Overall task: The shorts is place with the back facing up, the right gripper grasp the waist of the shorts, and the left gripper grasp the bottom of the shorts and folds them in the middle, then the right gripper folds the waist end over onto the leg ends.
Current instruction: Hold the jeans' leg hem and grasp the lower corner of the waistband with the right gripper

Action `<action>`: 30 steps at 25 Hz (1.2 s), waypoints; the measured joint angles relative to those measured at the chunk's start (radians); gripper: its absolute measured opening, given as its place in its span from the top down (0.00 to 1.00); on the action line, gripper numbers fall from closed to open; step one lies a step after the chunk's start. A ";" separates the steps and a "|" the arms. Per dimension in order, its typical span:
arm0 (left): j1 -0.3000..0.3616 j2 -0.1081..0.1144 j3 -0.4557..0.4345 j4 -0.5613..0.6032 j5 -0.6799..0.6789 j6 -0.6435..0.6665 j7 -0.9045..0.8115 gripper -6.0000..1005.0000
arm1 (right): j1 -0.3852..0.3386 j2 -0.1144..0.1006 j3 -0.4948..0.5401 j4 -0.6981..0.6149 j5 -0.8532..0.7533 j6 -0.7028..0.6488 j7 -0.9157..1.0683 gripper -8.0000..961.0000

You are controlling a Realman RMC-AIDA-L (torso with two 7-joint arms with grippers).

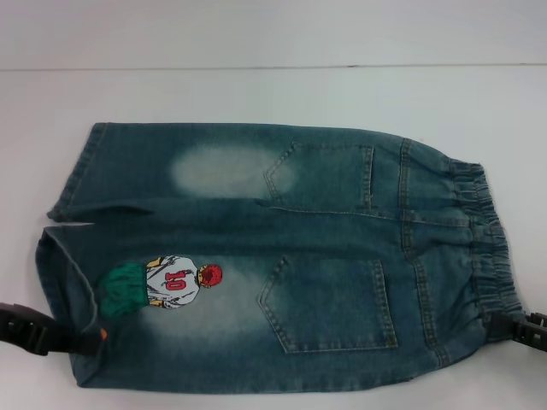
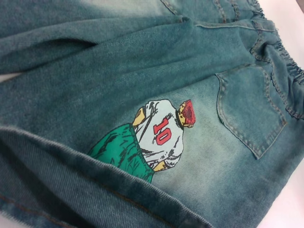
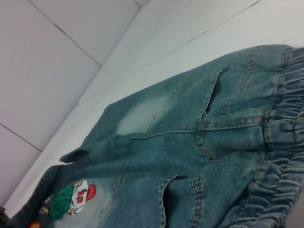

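The blue denim shorts [image 1: 282, 256] lie flat with the back pockets up, the waist [image 1: 483, 239] to the right and the leg hems [image 1: 73, 175] to the left. The near leg carries the cartoon print [image 1: 167, 284], which also shows in the left wrist view [image 2: 156, 137]. My left gripper [image 1: 96, 337] reaches in from the lower left and is shut on the near leg's hem [image 1: 60, 282], which curls up off the table. At the near end of the waist, my right gripper [image 1: 523, 329] touches the puckered band [image 3: 280, 142].
The white table [image 1: 273, 94] extends beyond the shorts toward the far wall [image 1: 273, 30]. Nothing else stands on it.
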 joint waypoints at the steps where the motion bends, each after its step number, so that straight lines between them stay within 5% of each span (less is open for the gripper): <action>1: 0.000 0.000 0.000 0.000 0.000 0.000 0.000 0.99 | 0.000 -0.001 -0.001 0.000 0.000 0.001 0.001 0.16; 2: -0.001 0.000 0.000 0.000 0.000 0.000 0.000 0.99 | 0.000 -0.002 -0.003 0.000 -0.001 0.003 0.002 0.18; 5: -0.003 0.000 0.000 0.000 0.000 0.000 -0.001 0.99 | -0.001 -0.003 -0.006 -0.001 -0.001 0.004 0.009 0.43; 16: -0.004 0.000 -0.002 0.000 -0.013 -0.002 -0.001 0.99 | -0.005 -0.004 -0.001 -0.009 -0.001 0.005 0.013 0.89; 30: 0.001 0.001 -0.006 -0.009 -0.041 -0.031 -0.003 0.99 | 0.024 -0.007 -0.003 -0.014 0.000 -0.002 0.013 0.94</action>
